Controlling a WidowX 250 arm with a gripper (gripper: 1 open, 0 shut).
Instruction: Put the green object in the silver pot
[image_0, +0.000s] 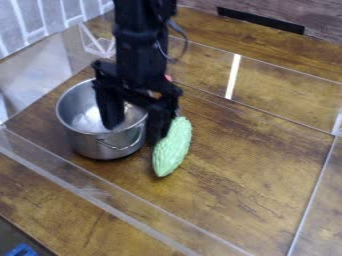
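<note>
The green object (171, 149), a light green bumpy oblong toy, lies on the wooden table just right of the silver pot (94, 128). The pot is round and shiny, and I see nothing inside it. My black gripper (136, 119) points straight down with its fingers spread open and nothing between them. It hangs over the pot's right rim, its right finger (166, 117) close above the upper end of the green object. The arm hides part of the pot's far wall.
A clear plastic wall (80, 180) edges the work area at the front and left. A white wire rack (94, 42) stands at the back left. A bright light streak (233, 76) reflects off the table behind.
</note>
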